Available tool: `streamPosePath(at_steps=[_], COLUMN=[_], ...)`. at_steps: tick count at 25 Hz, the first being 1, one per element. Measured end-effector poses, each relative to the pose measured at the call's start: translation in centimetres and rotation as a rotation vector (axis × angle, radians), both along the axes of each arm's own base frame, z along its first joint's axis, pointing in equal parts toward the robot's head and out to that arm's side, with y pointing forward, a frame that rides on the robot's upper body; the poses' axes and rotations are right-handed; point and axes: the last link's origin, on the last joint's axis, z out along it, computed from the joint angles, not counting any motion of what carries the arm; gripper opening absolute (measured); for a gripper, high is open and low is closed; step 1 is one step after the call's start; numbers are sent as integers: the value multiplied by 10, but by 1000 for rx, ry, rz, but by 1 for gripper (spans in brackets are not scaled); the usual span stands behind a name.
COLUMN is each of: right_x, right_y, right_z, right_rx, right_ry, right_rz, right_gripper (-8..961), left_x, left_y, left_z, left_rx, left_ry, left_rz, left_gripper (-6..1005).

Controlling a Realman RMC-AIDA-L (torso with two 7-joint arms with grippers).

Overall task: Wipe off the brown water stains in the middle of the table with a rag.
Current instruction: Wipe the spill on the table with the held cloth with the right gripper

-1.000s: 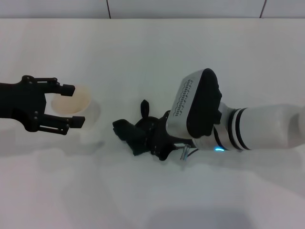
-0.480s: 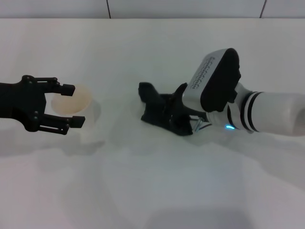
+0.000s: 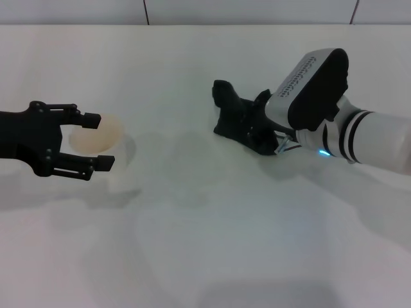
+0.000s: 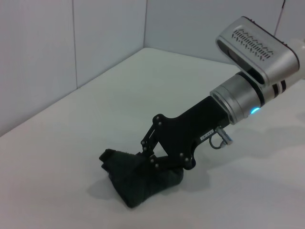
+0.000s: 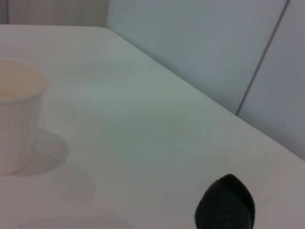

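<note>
My right gripper (image 3: 239, 125) is shut on the black rag (image 3: 226, 102) and presses it on the white table (image 3: 205, 244), right of the middle and toward the back. The left wrist view shows the rag (image 4: 136, 183) bunched under the right gripper (image 4: 159, 164), resting on the tabletop. A bit of the rag (image 5: 226, 202) shows in the right wrist view. No brown stain shows on the table in any view. My left gripper (image 3: 99, 142) is open at the left, its fingers well above the cup.
A whitish translucent cup (image 3: 96, 136) with a faint orange tint stands at the left below the left gripper's fingers; it also shows in the right wrist view (image 5: 16, 124). A wall (image 3: 257, 11) runs along the table's back edge.
My right gripper has dragged the rag across the table from the front middle toward the back right. The left arm and the cup have not moved.
</note>
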Motion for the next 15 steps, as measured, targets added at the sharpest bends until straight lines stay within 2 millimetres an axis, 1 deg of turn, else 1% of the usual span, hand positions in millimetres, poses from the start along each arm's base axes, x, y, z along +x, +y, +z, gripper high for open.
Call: streamPosePath(at_steps=[6,11,15], right_x=[-1,-5,-4], right_y=[-4,-18,-27], right_z=[-3,-9,-5], right_rx=[-27,-105,-131], right_ry=[-1,10,31], right_rz=[-1,-2,-14], right_gripper=[128,129,131], left_x=[-1,-2,-4], left_y=[-1,-1,-2], left_z=[0,1,1], left_rx=[2,5,7], left_ry=[1,3,5], left_rz=[3,6,12], left_gripper=[879,879,880])
